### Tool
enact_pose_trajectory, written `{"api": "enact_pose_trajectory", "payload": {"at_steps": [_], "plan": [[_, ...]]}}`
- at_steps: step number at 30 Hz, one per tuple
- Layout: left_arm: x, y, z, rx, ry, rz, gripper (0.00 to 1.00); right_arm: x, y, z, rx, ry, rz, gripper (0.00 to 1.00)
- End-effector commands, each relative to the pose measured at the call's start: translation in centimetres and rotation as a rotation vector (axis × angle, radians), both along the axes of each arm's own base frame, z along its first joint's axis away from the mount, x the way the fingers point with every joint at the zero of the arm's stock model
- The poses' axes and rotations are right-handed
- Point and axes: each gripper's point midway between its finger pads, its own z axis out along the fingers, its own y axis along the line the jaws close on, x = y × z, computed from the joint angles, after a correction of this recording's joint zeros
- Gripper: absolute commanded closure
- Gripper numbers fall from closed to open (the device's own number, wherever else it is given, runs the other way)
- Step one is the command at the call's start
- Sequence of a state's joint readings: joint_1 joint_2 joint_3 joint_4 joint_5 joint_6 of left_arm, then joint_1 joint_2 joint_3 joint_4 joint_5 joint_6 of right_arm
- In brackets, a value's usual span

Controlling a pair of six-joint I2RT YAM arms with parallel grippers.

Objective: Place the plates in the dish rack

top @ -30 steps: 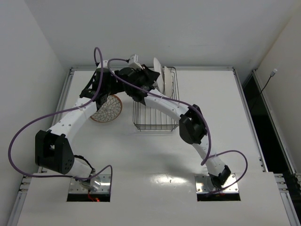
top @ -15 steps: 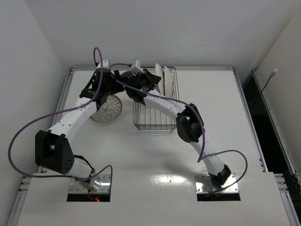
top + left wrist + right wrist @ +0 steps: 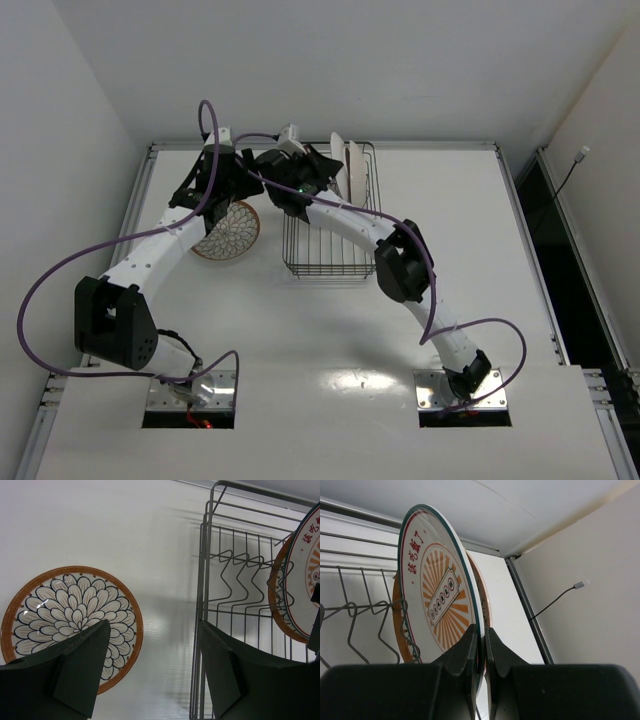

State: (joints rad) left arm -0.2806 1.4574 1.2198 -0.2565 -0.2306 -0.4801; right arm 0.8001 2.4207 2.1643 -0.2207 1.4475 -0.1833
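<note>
Pinching an upright plate (image 3: 437, 592) by its rim, the right gripper (image 3: 481, 637) has brought it down into the rack (image 3: 325, 255) at the worktop's far edge beside a second plate (image 3: 355, 168) already standing, leaving only the flat plate (image 3: 70, 607) toward the far left corner, under the wide-open left gripper (image 3: 152, 630).

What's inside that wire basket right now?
In the dish rack, two plates stand on edge at the far end. The right gripper pinches the sunburst plate, which covers most of the second plate.

Plate and rack colouring.
Dark-outlined white petals fill the round orange-rimmed plate (image 3: 70, 625); orange sunburst and red characters mark the round green-edged plate (image 3: 442, 605); grey wire rack (image 3: 203, 580).
</note>
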Motion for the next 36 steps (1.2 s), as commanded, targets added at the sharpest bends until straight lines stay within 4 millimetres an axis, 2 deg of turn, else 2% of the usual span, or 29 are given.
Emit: {"api": "enact_pose_trajectory", "payload": {"at_steps": [1, 3, 5, 10, 12, 19, 26, 34, 36], "plan": [[0.3, -0.1, 2.6, -0.013, -0.073, -0.006, 0.32, -0.6, -1.6, 4.3, 0.08, -0.083, -0.043, 1.0], [0.3, 0.0, 2.6, -0.009, -0.074, 0.002, 0.32, -0.2, -1.6, 3.4, 0.169, -0.097, -0.016, 1.0], [0.3, 0.0, 2.6, -0.009, -0.074, 0.002, 0.32, 0.1, -3.6, 3.6, 0.211, -0.054, -0.013, 1.0], [0.3, 0.0, 2.6, -0.009, -0.074, 0.002, 0.32, 0.2, -6.1, 4.3, 0.312, -0.049, -0.013, 1.0], [0.3, 0.1, 2.6, -0.001, -0.074, -0.002, 0.32, 0.3, -6.6, 5.3, 0.337, -0.068, -0.014, 1.0], [0.3, 0.1, 2.6, -0.001, -0.074, -0.002, 0.32, 1.1, -7.6, 5.3, 0.351, -0.047, -0.015, 1.0], [0.3, 0.1, 2.6, -0.001, -0.074, -0.002, 0.32, 2.0, -7.0, 6.2, 0.341, -0.058, -0.001, 1.0], [0.3, 0.1, 2.6, -0.001, -0.074, -0.002, 0.32, 2.3, -5.9, 3.3, 0.333, -0.006, 0.016, 1.0], [0.3, 0.1, 2.6, -0.001, -0.074, -0.002, 0.32, 2.3, -5.1, 1.8, 0.325, 0.023, 0.026, 1.0]]}}
